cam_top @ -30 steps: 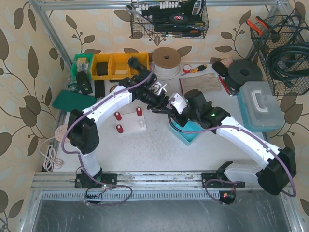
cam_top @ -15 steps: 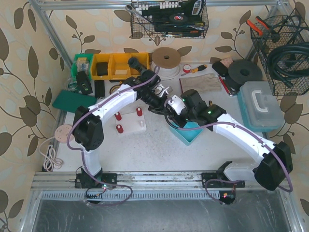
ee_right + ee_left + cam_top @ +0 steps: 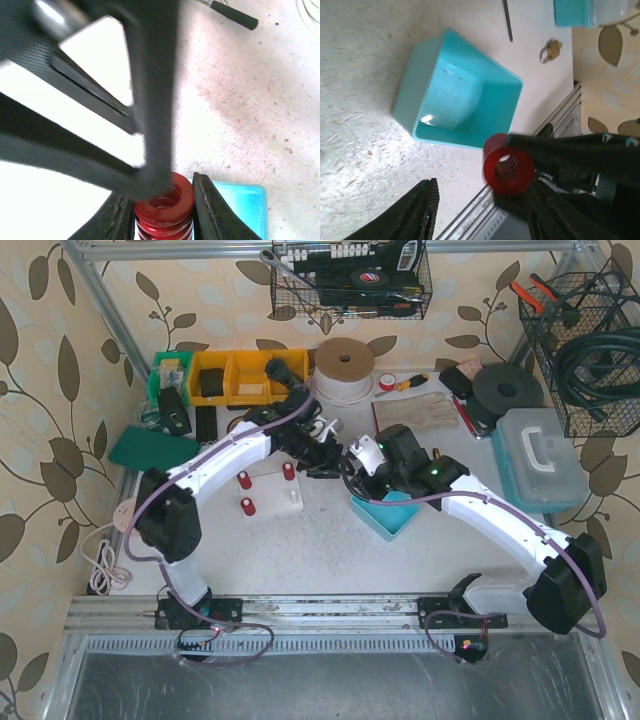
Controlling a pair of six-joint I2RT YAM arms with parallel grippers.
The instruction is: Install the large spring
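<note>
My right gripper (image 3: 162,200) is shut on the large red spring (image 3: 163,210), which stands upright between its fingers above the corner of the teal bin (image 3: 240,205). In the left wrist view the spring (image 3: 507,170) shows end-on, held by the right gripper's black fingers, between my open left gripper's (image 3: 485,212) fingers and close to the right one. A blurred left finger crosses just over the spring's top in the right wrist view. In the top view both grippers meet (image 3: 335,462) right of the white fixture plate (image 3: 272,496), which carries three red pegs (image 3: 288,471).
The teal bin (image 3: 385,512) sits just below the grippers and looks empty in the left wrist view (image 3: 460,95). A padlock (image 3: 550,49) lies beyond it. Yellow bins (image 3: 235,375), a tape roll (image 3: 345,365), a screwdriver (image 3: 405,382) and a lidded box (image 3: 540,455) line the back and right.
My left gripper has barely moved and is still beside the bin. My right gripper has barely moved with the spring still in it.
</note>
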